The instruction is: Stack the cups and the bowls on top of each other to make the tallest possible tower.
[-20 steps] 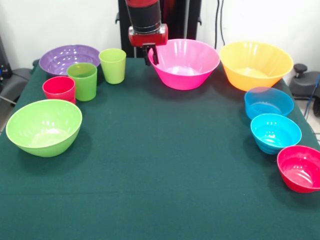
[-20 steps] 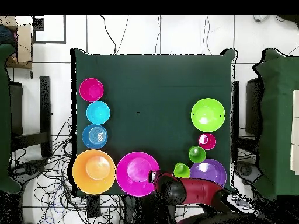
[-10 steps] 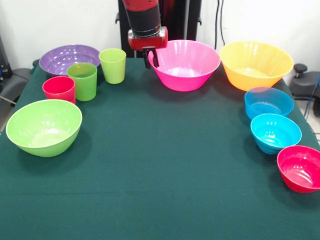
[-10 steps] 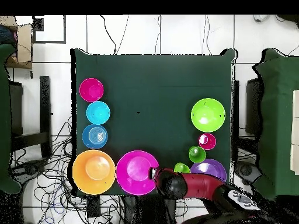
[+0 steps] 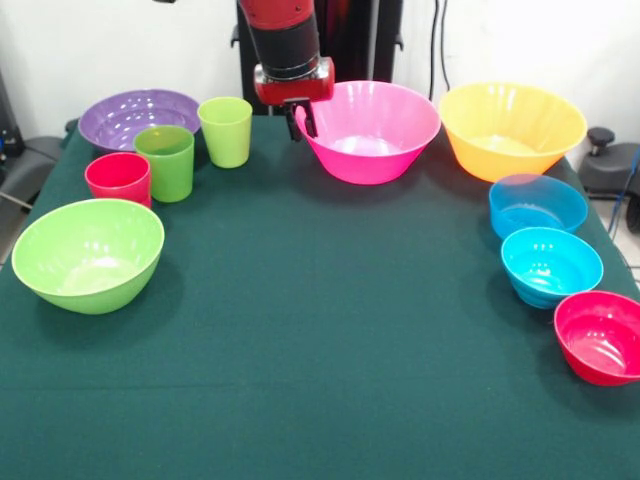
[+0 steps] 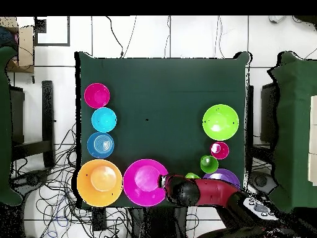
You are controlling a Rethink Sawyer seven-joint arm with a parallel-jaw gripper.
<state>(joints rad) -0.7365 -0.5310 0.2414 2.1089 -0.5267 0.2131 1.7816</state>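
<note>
My gripper (image 5: 304,120) (image 6: 163,182) hangs at the left rim of the large pink bowl (image 5: 372,130) (image 6: 143,183), touching or nearly touching it. To the right of that bowl stands the orange bowl (image 5: 512,130). Down the right side sit the translucent blue bowl (image 5: 537,205), the turquoise bowl (image 5: 551,265) and the small red bowl (image 5: 600,337). On the left are the purple bowl (image 5: 135,115), the lime-green bowl (image 5: 88,252), and three upright cups: red (image 5: 118,178), green (image 5: 165,162) and lime (image 5: 226,130). In the overhead view my arm hides most of the lime cup.
A dark green cloth (image 5: 320,330) covers the table. Everything stands along the far, left and right edges of the table. Cables lie on the floor (image 6: 56,204) beside the table.
My gripper has moved a little at the pink bowl's left rim. The pink bowl has shifted slightly toward the front camera; the other bowls and the cups stand where they were.
</note>
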